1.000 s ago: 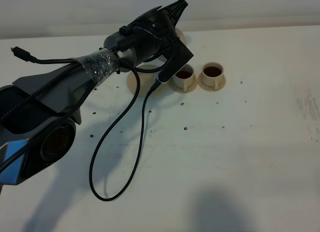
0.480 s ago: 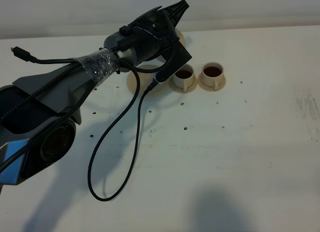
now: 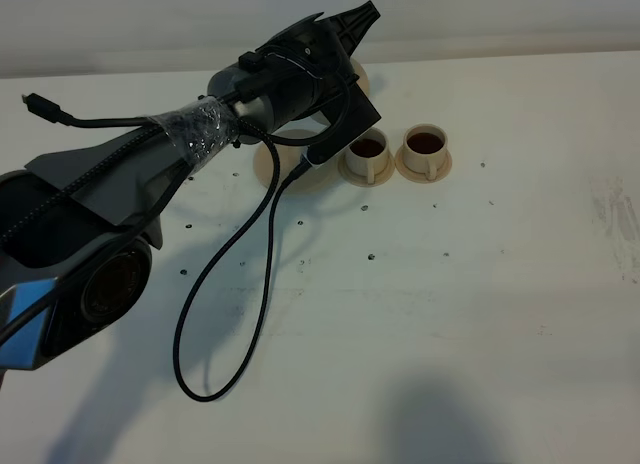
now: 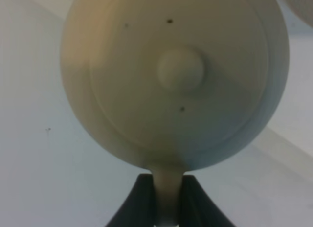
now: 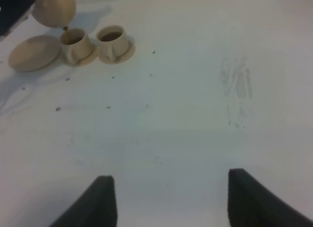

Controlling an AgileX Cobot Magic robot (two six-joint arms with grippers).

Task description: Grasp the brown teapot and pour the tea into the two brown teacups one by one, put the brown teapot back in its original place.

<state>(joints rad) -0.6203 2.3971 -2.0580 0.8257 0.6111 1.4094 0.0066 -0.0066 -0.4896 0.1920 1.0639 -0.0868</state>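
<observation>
The left gripper (image 4: 167, 190) is clamped on the handle of the teapot (image 4: 176, 75), holding it in the air just beside the big saucer (image 5: 30, 52), with its spout over the near cup (image 5: 73, 41) next to that saucer. The far cup (image 5: 113, 38) stands one place further from the big saucer, and both cups hold dark tea. The right gripper (image 5: 173, 202) hangs with its jaws spread and empty, well away from the big saucer.

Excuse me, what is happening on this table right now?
The left gripper holds the brown teapot by its handle, raised with its spout over the teacup beside the large saucer. Both teacups have dark tea in them. The large saucer is bare. The right gripper hangs open over the table, away from the tea set.
</observation>
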